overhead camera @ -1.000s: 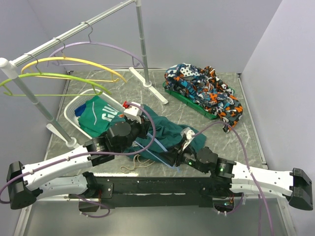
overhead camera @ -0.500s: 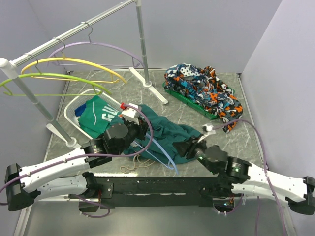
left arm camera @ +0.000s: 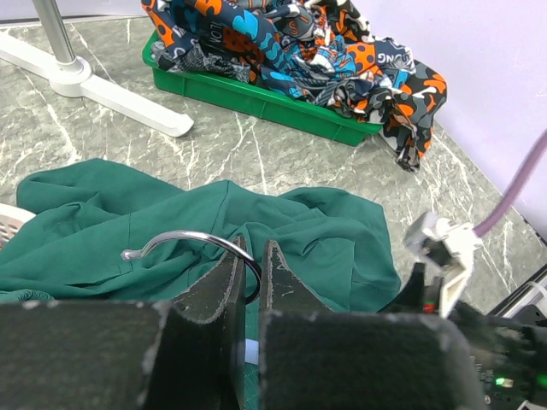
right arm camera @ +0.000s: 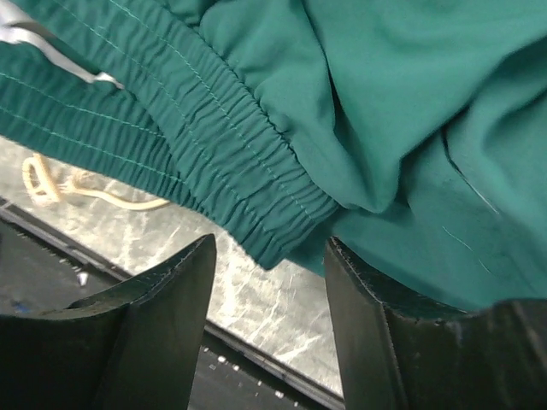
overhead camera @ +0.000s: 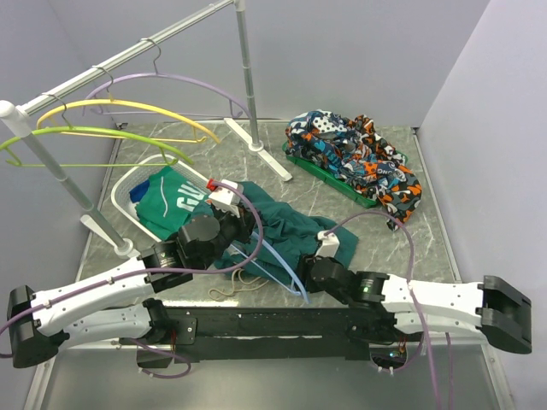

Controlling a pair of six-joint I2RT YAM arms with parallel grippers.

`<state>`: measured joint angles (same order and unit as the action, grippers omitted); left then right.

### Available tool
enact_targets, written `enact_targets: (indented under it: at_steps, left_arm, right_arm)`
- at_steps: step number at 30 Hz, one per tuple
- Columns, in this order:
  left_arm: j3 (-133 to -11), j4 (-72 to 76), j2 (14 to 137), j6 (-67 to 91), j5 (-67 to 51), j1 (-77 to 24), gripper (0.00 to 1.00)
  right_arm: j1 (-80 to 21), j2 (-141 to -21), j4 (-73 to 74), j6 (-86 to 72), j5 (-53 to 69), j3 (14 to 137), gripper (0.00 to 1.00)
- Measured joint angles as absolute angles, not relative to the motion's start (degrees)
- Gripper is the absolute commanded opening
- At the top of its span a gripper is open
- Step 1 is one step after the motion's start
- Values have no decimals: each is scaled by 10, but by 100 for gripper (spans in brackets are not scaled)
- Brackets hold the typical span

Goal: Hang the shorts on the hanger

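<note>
Left hand (left arm camera: 252, 256): clamped shut on the metal hook (left arm camera: 188, 237) of the hanger (overhead camera: 286, 272), holding it high over the fabric.
Right hand (right arm camera: 269, 248): fingers stood apart with nothing gripped; the elastic waistband (right arm camera: 248, 162) edge sat right in the gap.
Shorts (overhead camera: 291, 226): lay bunched mid-worktop (overhead camera: 385, 239), with the hanger's pale blue arm lying across their near side.
Step in hand: looked to me like getting a pinch on the waistband so it could be fed over the hanger arm.
How to do it well: I'd have pushed in deeper before closing, so the fingers caught the full gathered elastic and not just the thin cloth behind it (thin cloth slips out).
Also: take one layer only, or the waist opening stays shut.
Left side's job: hold the hanger steady while the other one pulls.
Watch out: the drawstring (right arm camera: 85, 192) trailed loose on the worktop nearby and could've snagged.
</note>
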<state>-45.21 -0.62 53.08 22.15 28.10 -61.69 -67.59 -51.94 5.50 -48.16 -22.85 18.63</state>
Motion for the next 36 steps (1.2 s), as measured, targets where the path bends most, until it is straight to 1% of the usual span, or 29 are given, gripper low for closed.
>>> enact_targets:
  at_steps: [4,5,6,7,8,9,11,12,14,16,21,29,31,36]
  left_arm:
    - [-452,-6,530,222,281,-617,1]
    - [-452,-6,530,222,281,-617,1]
    - [-452,-6,530,222,281,-617,1]
    - [-452,-6,530,221,282,-617,1]
    - [-452,-6,530,221,282,-617,1]
    - [-452,-6,529,221,283,-617,1]
    - [-449,-3,527,221,284,-617,1]
    - [-446,-1,524,221,286,-617,1]
    - [-441,5,520,221,293,-617,1]
    - [-434,24,519,221,306,-617,1]
    - [-415,95,528,216,351,-619,1]
    - [-381,236,558,176,415,-624,1]
    - [-366,272,559,164,434,-624,1]
    - [-349,354,581,142,462,-625,1]
  right_arm:
    - [-676,-570,21,-481,-229,187,64]
    - [-675,-582,15,-480,-229,187,64]
    - [-675,-594,10,-480,-230,188,62]
    - [-675,-604,8,-481,-233,189,57]
    - [-676,-611,8,-482,-236,191,50]
    - [-675,-620,9,-484,-243,195,32]
    - [-676,-629,14,-492,-255,203,20]
    - [-675,-628,22,-500,-262,206,11]
    - [-675,-614,41,-513,-275,210,4]
    - [-675,-585,69,-520,-285,214,0]
    - [-675,-504,161,-524,-292,257,0]
    - [-667,-441,258,-529,-276,284,0]
    - [-659,-412,301,-531,-269,292,0]
    - [-637,-363,353,-533,-243,317,0]
